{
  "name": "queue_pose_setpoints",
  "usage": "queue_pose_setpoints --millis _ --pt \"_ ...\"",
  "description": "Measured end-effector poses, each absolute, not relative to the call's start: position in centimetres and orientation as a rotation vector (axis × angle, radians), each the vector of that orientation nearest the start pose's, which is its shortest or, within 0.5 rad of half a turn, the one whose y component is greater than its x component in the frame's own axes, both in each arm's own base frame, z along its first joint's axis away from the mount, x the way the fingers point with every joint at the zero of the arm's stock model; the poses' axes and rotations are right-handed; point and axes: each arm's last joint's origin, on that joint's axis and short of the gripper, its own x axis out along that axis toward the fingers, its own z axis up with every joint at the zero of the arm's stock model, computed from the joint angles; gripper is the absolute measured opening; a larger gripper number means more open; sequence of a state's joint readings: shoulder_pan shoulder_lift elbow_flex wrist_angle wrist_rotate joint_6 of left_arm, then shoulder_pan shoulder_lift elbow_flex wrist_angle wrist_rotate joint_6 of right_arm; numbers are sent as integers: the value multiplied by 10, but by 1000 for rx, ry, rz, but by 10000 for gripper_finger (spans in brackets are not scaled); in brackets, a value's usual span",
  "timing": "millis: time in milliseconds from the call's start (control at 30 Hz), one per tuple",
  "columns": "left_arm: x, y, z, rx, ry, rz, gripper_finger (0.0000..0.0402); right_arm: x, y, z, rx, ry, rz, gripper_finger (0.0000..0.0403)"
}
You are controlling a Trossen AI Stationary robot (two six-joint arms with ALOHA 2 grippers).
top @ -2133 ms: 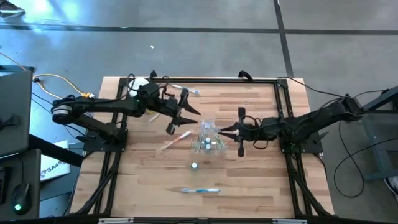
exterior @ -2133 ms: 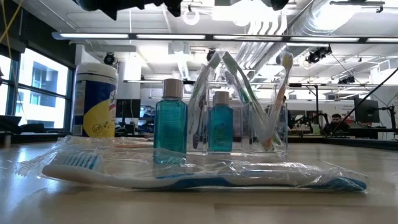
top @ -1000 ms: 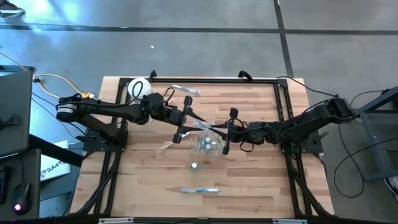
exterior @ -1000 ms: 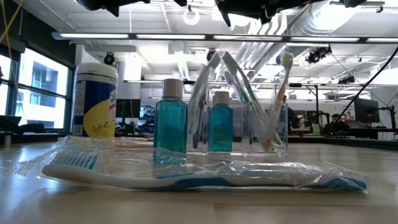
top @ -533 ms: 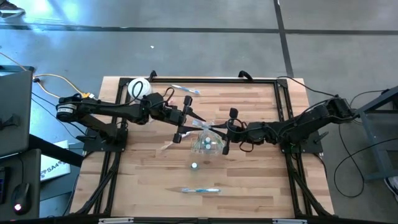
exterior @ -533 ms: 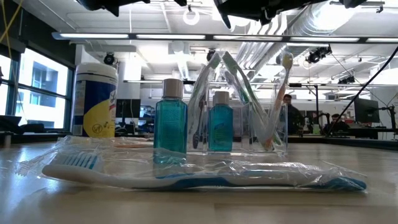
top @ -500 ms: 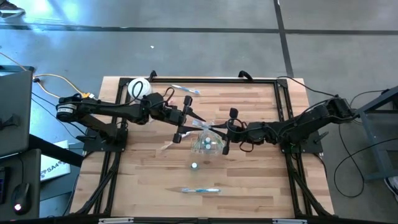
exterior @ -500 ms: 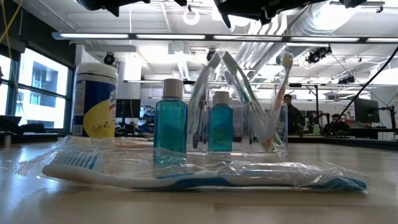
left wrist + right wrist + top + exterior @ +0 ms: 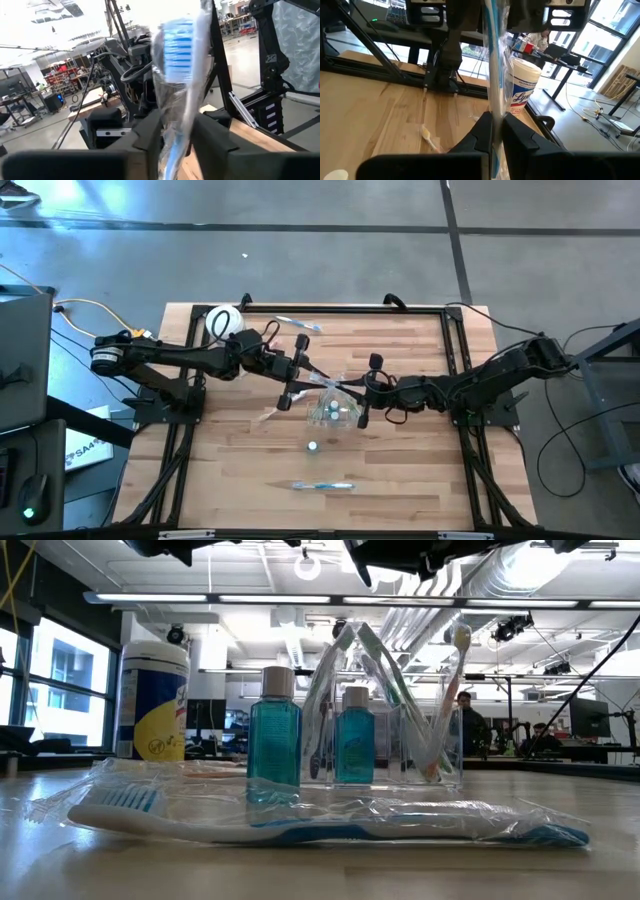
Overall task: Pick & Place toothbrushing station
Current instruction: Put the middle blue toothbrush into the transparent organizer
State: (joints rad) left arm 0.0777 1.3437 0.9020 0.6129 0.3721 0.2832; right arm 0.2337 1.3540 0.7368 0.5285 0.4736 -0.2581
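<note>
A plastic-wrapped blue-and-white toothbrush point(image 9: 335, 385) is held in my right gripper, above the clear cup point(image 9: 333, 411). The cup stands on the table with several toothbrushes upright in it point(image 9: 430, 730). My left gripper point(image 9: 300, 371) comes in from the left and is closing on the brush. My right gripper point(image 9: 362, 394) comes in from the right and is shut on the same brush. A teal bottle point(image 9: 273, 735) stands in front of the cup, and a second one point(image 9: 354, 735) stands by it. My left gripper is closing on the wrapped toothbrush with its two fingers point(image 9: 150, 135), just below the blue bristle head point(image 9: 177, 45), which sticks out past the fingertips. It comes in about level from the table's left. The brush is clear of the table. My right gripper pinches the same brush by its blue-striped handle point(image 9: 493, 100) between its two fingers point(image 9: 516, 131), through the wrapper. It comes in about level from the table's right. The brush runs from its fingers across to the left gripper.
A white-lidded canister with a yellow label point(image 9: 224, 321) stands at the far left. Wrapped toothbrushes lie near the front edge point(image 9: 322, 486), at the far side point(image 9: 300, 326) and left of the cup point(image 9: 275, 412). A person point(image 9: 465, 725) shows in the room behind.
Both grippers have stayed in place over the last second. About two seconds ago they stood farther apart, then came toward each other over the cup.
</note>
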Motion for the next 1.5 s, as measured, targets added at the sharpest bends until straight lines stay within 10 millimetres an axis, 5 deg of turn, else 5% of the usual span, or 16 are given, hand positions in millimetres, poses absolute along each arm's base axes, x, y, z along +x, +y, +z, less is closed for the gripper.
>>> queue_pose_setpoints --millis 133,300,600,867,1233,1500 --pt "301 13 328 324 -222 -268 25 286 54 260 -282 113 -230 15" --pt "301 13 327 320 -214 -269 19 286 54 259 -292 132 -231 32" --pt "301 13 327 285 -206 -259 14 281 70 258 -394 154 -283 172" --pt "297 13 324 172 -125 -269 14 259 99 265 -631 244 -595 272" --pt "260 -10 340 135 23 -187 14 236 116 267 -730 372 -867 272" --pt "248 -33 332 114 166 -107 14 203 102 286 -627 332 -929 253"
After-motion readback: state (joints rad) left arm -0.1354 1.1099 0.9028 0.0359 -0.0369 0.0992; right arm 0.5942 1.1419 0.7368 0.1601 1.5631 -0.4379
